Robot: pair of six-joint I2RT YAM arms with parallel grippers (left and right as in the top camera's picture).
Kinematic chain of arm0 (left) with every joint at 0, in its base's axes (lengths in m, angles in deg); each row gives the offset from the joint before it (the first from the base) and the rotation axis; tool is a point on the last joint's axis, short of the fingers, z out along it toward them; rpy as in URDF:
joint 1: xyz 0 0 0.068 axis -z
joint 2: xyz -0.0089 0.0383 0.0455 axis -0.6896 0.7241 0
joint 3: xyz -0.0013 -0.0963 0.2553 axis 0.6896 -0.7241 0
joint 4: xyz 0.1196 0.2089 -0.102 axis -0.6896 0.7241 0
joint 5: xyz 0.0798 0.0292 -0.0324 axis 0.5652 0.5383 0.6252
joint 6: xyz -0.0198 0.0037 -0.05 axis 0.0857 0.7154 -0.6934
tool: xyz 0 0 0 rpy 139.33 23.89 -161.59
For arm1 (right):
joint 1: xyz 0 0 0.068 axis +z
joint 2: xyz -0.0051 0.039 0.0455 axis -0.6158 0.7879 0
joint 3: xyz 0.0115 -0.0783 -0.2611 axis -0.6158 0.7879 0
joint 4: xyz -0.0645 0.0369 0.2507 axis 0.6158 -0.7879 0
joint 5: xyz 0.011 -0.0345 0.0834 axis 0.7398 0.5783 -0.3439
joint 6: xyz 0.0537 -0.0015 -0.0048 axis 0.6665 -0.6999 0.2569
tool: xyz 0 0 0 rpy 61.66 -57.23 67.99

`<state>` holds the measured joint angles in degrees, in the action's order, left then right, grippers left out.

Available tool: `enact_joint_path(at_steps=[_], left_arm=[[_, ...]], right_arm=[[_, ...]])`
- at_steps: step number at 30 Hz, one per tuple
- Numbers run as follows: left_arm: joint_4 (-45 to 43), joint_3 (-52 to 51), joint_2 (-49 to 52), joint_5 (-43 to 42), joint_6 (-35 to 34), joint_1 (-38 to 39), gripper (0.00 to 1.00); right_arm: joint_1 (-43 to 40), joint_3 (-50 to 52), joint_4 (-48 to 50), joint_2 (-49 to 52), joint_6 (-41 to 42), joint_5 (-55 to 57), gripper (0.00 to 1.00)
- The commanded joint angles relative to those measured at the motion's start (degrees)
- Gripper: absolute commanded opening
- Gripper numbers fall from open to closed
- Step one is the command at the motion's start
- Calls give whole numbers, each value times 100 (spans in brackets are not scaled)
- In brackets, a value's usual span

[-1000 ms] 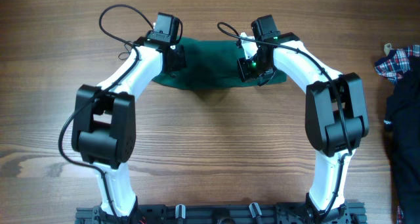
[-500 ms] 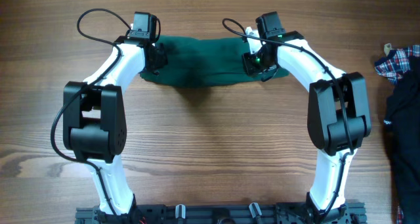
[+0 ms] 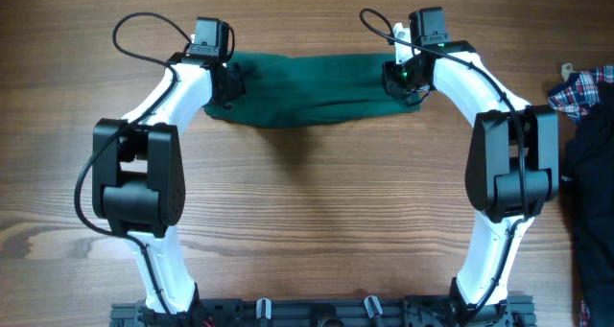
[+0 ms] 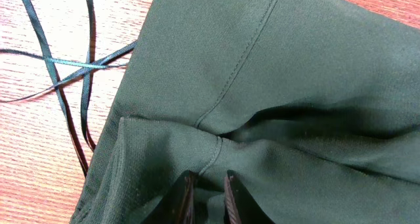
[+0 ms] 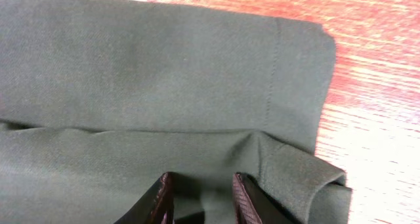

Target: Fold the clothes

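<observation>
- Wood-grain tabletop [image 3: 307,202] fills the overhead view, with both arms reaching to its far side.
- The clothes [image 3: 307,87], a dark green garment, lie there as a long band stretched crosswise between the two hands.
- The left hand [image 3: 228,82] sits at the band's left end. In the left wrist view, this hand [image 4: 207,191] has its fingers pressed nearly together on a raised ridge of green fabric, right where a stitched seam runs down into the fold.
- The right hand [image 3: 405,78] sits at the band's right end. In the right wrist view, this hand [image 5: 200,194] has its fingers spread, with the cloth lying slack between them. The hemmed end of the garment is just beside it, one corner curled over.
- Thin dark cords [image 4: 65,73] cross each other on the bare wood just beside the garment's left edge.
- A red-blue plaid cloth [image 3: 580,89] and a black garment [image 3: 590,174] lie at the right edge, well apart from the green one.
</observation>
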<state>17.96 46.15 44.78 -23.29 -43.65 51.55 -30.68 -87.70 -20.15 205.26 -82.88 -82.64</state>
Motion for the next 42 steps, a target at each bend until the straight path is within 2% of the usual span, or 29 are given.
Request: enact_joint_path(at_steps=[1,4,5,7,8,13,15,18,20,22,25,30,33,36,38,40,41,42], left_arm=[[33,-31,173,186,94,-105,20],[2,-31,173,186,92,-105,25],[-13,-31,173,186,94,-105,27],[-9,-31,173,186,92,-105,37],[4,-31,173,186,92,-105,41],[0,-31,173,186,92,-105,43],[4,-31,173,186,92,-105,42],[4,-31,173,186,92,-105,42],[4,-31,173,186,92,-105,43],[26,-31,173,184,92,-105,43],[22,-31,173,184,92,-105,43],[24,-31,173,184,92,-105,43],[24,-31,173,184,92,-105,43],[15,-31,173,184,92,-105,42],[17,-31,173,184,92,-105,42],[0,-31,173,184,92,-105,42],[0,-28,173,184,92,-105,42],[2,-31,173,184,92,-105,42]], right_arm=[[-13,50,31,87,68,317,33],[-15,-2,114,50,70,334,35],[-24,-184,68,-103,249,343,39],[-46,-461,9,-481,638,457,59],[-79,-535,-61,-651,815,667,64],[-192,-411,-966,-748,890,723,68],[-190,-129,-997,-699,970,415,68],[-190,358,-581,-697,944,-203,68],[-190,693,-66,-697,765,-658,73],[-190,1084,428,-697,776,-658,76],[-190,1580,1134,-693,780,-658,86],[-188,1919,1742,-675,951,-977,90],[-166,1919,1814,-675,1224,-1532,83],[-33,1919,1810,-675,1224,-1598,80],[85,1919,1814,-675,1215,-1602,70],[142,1919,1871,-675,1121,-1869,41],[142,1919,1888,-675,1029,-2017,32],[138,1919,1932,-675,1012,-2184,15]])
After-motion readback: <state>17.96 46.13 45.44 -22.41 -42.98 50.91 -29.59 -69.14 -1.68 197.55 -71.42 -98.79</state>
